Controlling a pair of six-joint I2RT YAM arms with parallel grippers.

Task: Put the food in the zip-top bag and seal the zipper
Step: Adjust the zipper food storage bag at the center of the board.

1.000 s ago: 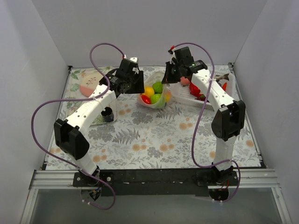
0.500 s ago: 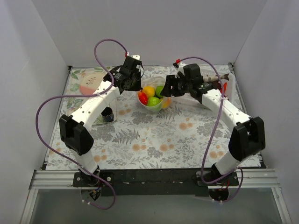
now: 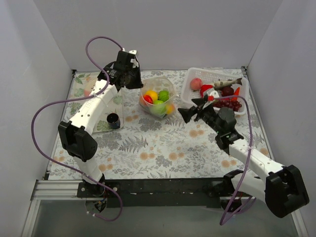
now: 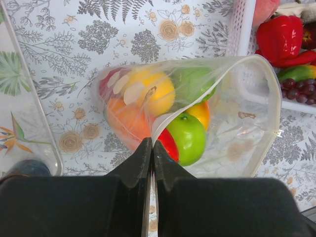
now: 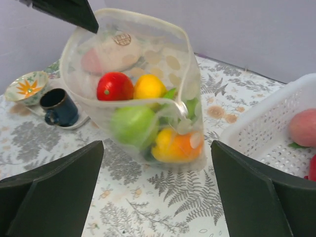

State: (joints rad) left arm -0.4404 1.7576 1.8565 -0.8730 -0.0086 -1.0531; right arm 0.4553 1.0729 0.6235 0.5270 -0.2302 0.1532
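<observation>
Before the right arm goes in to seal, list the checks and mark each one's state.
1. Grip: left hand shut on the zip-top bag at its rim: ok.
2. Free arm: right hand open, empty, apart from the bag: ok.
3. Load: food inside, with red, yellow, green and orange pieces: ok.
4. Seal: zipper closed: not ok, the mouth gapes.
5. Both zipper lips lined up for pressing: cannot tell.

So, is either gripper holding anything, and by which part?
The left gripper pinches the zip-top bag by its mouth edge, with the food inside. The right gripper is open and holds nothing.
</observation>
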